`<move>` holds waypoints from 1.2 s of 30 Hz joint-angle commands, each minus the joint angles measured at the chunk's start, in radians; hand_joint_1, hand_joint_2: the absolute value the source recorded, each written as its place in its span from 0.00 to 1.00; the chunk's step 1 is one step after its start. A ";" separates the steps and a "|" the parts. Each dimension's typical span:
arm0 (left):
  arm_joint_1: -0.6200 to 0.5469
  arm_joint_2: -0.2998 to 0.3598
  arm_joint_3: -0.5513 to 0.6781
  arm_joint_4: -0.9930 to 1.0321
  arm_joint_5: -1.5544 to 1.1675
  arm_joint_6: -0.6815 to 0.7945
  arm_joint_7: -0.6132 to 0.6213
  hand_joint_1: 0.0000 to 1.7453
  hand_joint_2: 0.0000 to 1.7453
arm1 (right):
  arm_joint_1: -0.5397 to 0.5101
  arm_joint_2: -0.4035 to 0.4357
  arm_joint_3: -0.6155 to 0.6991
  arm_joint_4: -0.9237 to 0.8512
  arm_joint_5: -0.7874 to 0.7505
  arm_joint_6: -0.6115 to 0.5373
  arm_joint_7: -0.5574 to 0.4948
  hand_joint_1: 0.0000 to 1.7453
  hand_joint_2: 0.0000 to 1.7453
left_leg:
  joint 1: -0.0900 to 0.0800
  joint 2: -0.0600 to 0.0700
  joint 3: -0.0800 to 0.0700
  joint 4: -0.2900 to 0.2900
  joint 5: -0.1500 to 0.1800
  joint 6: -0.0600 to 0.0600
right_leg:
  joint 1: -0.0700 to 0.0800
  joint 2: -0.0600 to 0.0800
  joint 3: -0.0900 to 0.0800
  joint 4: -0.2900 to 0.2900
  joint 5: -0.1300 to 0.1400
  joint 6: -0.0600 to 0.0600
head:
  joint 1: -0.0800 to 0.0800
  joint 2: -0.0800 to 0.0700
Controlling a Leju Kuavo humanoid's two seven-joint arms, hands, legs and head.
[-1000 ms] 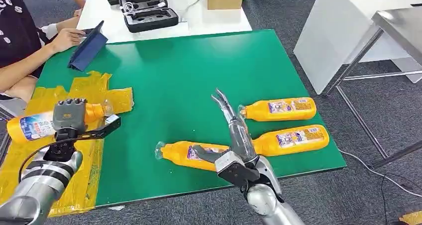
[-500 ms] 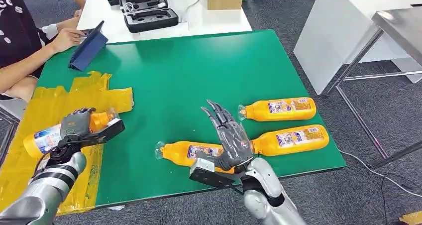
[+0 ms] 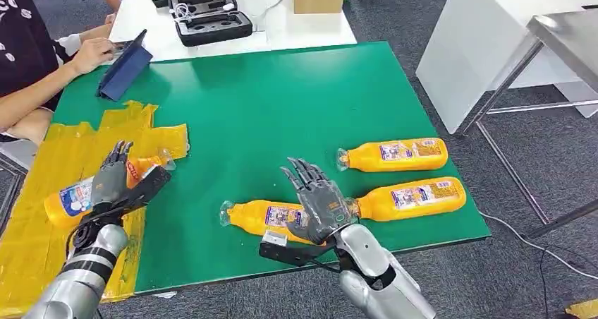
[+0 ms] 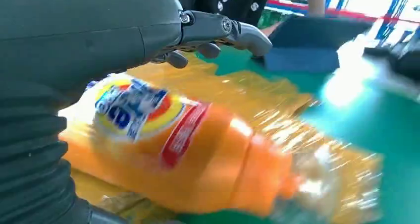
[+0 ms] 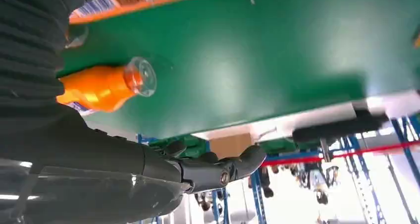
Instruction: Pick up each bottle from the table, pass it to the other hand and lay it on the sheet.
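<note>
Left robot hand (image 3: 113,181) spread above bottle (image 3: 74,197) lying on yellow sheet (image 3: 42,157); right robot hand (image 3: 317,205) spread over bench (image 3: 268,100).

Bottles (image 3: 403,154): glossy orange plastic w/ clear caps, paper-look labels. Sheet (image 3: 42,213): crinkly, shiny yellow film. Bench (image 3: 268,100): matt green, smooth. Arms (image 3: 84,277): brushed silver metal; hand (image 3: 319,202) dark grey matt plastic.

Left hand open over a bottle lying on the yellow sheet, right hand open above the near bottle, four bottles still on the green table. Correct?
Not quite: the head view shows three orange bottles on the green table, not four. The rest holds: left hand open over the bottle on the yellow sheet, right hand open.
</note>
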 commanded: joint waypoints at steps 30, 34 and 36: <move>0.302 -0.137 0.030 -0.869 0.802 -0.329 -0.415 0.00 1.00 | -0.181 0.049 0.192 0.456 -0.003 0.178 0.120 0.00 1.00 | 0.002 0.000 0.006 0.001 -0.004 -0.001 | 0.001 0.003 0.006 0.000 -0.002 -0.001 | 0.000 0.000; 0.320 -0.144 0.011 -0.948 0.833 -0.337 -0.424 0.00 1.00 | -0.175 0.056 0.193 0.484 -0.025 0.203 0.148 0.00 1.00 | 0.001 -0.002 0.007 0.000 -0.002 -0.001 | 0.001 0.000 0.007 -0.001 -0.002 -0.001 | 0.000 0.000; 0.324 -0.137 -0.014 -0.971 0.826 -0.334 -0.425 0.00 1.00 | -0.177 0.060 0.179 0.501 -0.043 0.193 0.157 0.44 1.00 | 0.002 -0.002 0.011 0.000 -0.005 -0.001 | 0.001 0.001 0.010 0.000 -0.004 -0.002 | 0.000 0.000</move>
